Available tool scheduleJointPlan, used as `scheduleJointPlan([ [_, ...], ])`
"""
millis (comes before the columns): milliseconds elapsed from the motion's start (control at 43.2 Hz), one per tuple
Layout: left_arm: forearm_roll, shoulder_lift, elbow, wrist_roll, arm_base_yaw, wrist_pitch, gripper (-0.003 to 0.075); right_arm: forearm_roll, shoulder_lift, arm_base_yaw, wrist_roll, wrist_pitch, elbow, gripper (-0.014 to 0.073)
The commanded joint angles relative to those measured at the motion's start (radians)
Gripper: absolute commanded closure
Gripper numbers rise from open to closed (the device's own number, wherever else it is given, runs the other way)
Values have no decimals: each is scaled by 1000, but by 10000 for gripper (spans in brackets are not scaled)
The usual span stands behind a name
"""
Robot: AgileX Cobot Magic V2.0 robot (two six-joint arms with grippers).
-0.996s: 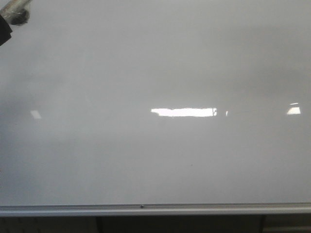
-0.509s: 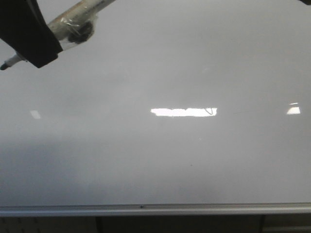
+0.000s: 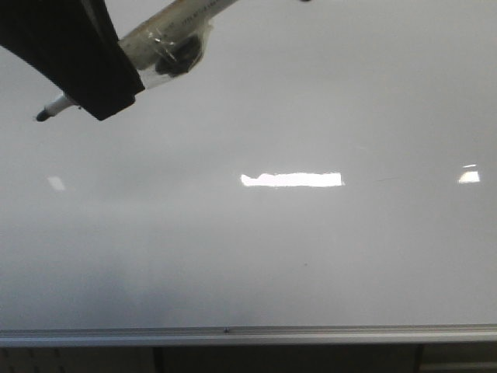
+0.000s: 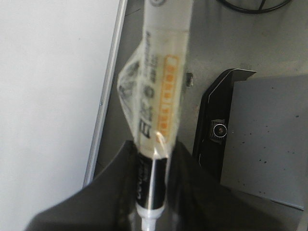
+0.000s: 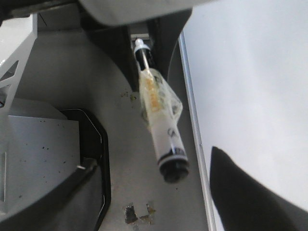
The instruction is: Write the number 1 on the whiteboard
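The whiteboard (image 3: 295, 256) fills the front view, with its silver frame (image 3: 248, 336) along the bottom; no number 1 shows on it. My left gripper (image 3: 97, 97) comes in from the top left, shut on a marker (image 3: 175, 43) wrapped in clear tape. The marker's black tip (image 3: 40, 116) sticks out to the left over the board. In the left wrist view the left gripper (image 4: 154, 150) clamps the marker (image 4: 159, 82) beside the whiteboard (image 4: 48, 86). My right gripper (image 5: 153, 161) is open; the marker's black rear end (image 5: 173, 171) shows between its fingers, untouched, next to the whiteboard (image 5: 250, 72).
A grey box with a black edge (image 4: 260, 139) sits on the grey surface beside the board, and the same grey box (image 5: 43, 144) shows in the right wrist view. A black cable (image 4: 250, 6) loops near it. Small chipped patches (image 5: 139, 212) mark the surface.
The left gripper with the marker has moved right and down into the front view; the marker tip now sits lower and further over the board.
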Motion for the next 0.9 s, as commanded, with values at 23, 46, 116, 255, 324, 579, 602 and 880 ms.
scheduleJointPlan([
  [23, -35, -31, -34, -1, -7, -36, 741, 35, 8, 18, -12, -83, -42, 88],
  [46, -35, -31, -34, -1, -7, -39, 741, 35, 14, 22, -12, -87, -43, 88],
  [116, -35, -31, -34, -1, -7, -43, 741, 35, 29, 32, -12, -104, -44, 88],
  [255, -35, -31, -34, -1, -7, -54, 741, 35, 44, 44, -12, -122, -46, 88],
  [324, -35, -31, -34, -1, -7, -54, 741, 35, 44, 44, -12, -123, -46, 104],
  [579, -35, -31, -34, -1, -7, -54, 741, 35, 44, 44, -12, -108, -46, 326],
  [602, -35, -31, -34, -1, -7, -54, 741, 35, 44, 44, -12, -107, -46, 335],
  [880, -35, -31, -34, -1, -7, -56, 741, 33, 44, 44, -12, -101, -46, 526],
])
